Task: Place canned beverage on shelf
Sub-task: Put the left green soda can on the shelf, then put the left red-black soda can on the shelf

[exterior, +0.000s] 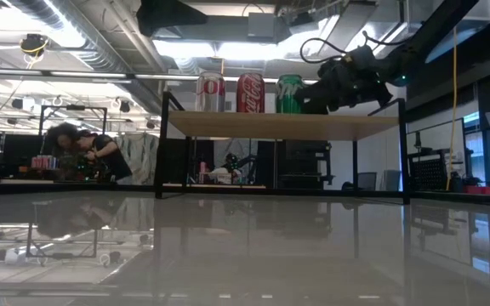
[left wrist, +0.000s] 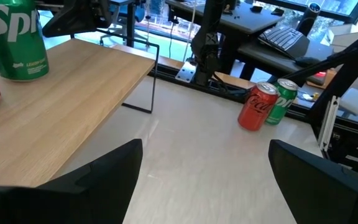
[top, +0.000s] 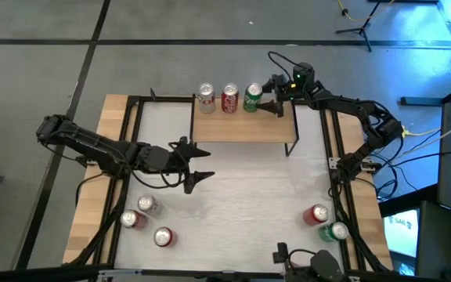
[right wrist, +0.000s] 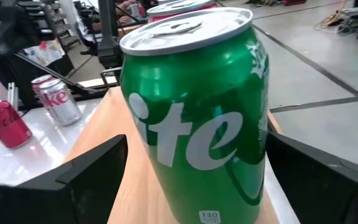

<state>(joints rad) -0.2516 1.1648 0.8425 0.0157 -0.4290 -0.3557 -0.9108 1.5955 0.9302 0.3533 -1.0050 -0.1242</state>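
The low wooden shelf [top: 245, 129] stands at the table's far side on thin black legs. On its top stand three cans in a row: silver [top: 205, 95], red [top: 229, 98] and green [top: 253, 97], each upright on its base. My right gripper [top: 275, 96] is open at the shelf's right end, level with the green can [right wrist: 194, 124]. One finger stands on each side of the can, and a gap shows around it from above. My left gripper [top: 198, 164] hangs open over the table's left middle with nothing between its fingers [left wrist: 104, 180].
Three more cans [top: 148, 204] [top: 134, 220] [top: 163, 236] lie or stand near the table's front left. A red can [top: 316, 214] and a green one [top: 337, 231] stand at the front right. Black frame rails [top: 327, 149] run along the sides. A person [exterior: 88, 153] sits far behind.
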